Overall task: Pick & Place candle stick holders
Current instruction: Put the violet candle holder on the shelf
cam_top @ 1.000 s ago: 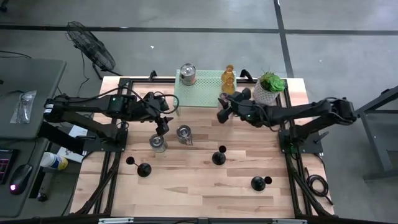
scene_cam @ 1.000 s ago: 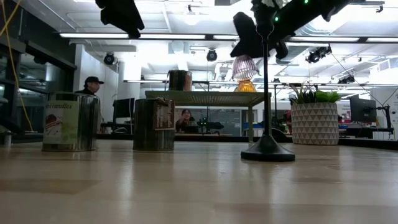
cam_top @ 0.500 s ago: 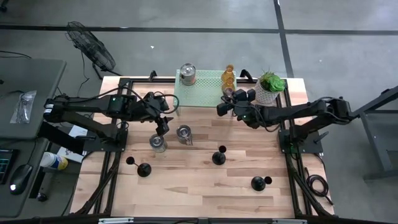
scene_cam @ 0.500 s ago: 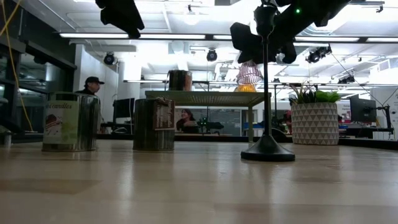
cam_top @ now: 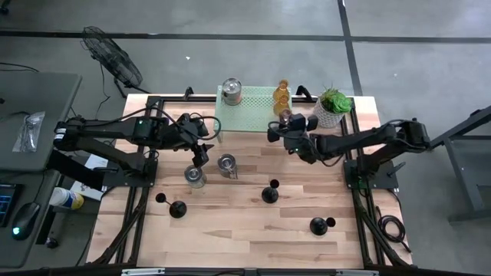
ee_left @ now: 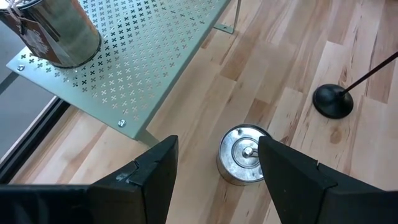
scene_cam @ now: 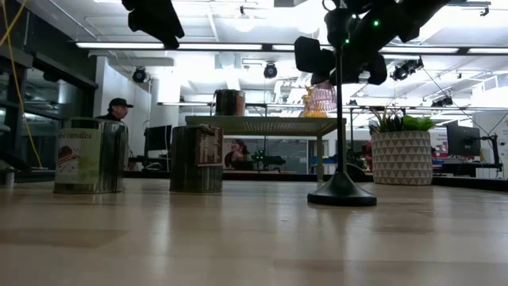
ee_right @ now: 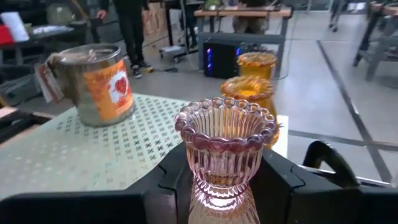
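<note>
Between the right hand's [ee_right: 221, 186] fingers stands the pink glass holder [ee_right: 225, 146].

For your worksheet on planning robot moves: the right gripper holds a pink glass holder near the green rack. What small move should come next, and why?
Probably carry it a little further over the green rack and lower it. The right gripper grips the pink glass holder upright at the rack's edge, beside the amber holders, with bare rack ahead.

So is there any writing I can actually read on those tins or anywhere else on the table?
Just one word can be read.
Silver tin on the rack: orange label with a red heart, its lettering blurred.
Two silver tins on the table: paper labels, one reads "candles", the other print too small to read.
Pink glass holder: no writing.
</note>
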### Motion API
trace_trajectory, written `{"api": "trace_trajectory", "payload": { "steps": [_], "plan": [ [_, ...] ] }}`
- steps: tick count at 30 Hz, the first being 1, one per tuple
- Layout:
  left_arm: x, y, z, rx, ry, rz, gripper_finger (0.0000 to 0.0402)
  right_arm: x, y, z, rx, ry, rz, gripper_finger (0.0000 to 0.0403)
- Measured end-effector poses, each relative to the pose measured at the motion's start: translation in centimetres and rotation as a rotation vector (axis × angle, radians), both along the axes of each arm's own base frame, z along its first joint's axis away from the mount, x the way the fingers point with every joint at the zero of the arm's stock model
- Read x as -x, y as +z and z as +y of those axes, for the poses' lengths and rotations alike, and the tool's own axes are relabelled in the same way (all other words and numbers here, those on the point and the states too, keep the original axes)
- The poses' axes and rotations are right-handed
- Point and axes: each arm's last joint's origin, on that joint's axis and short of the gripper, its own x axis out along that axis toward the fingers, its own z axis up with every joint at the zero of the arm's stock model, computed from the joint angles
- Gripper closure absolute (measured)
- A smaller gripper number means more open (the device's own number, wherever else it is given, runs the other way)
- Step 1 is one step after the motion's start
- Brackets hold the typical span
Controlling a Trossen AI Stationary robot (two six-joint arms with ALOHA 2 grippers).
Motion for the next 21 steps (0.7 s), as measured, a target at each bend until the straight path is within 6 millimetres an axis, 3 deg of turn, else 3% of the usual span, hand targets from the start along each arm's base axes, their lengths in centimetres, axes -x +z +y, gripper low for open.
{"api": "trace_trajectory", "payload": {
  "steps": [10, 21],
  "plan": [
    [0.0, 0.0, 0.0, -0.001, -0.001, 0.0, 0.0185, 0.54, -0.62, 0.01, -0.02, -0.08, -0.036, 0.029],
    [0.0, 0.0, 0.0, 0.01, 0.011, -0.006, 0.0185, 0.44, -0.77, -0.44, -0.071, -0.032, -0.043, 0.029]
  ]
}}
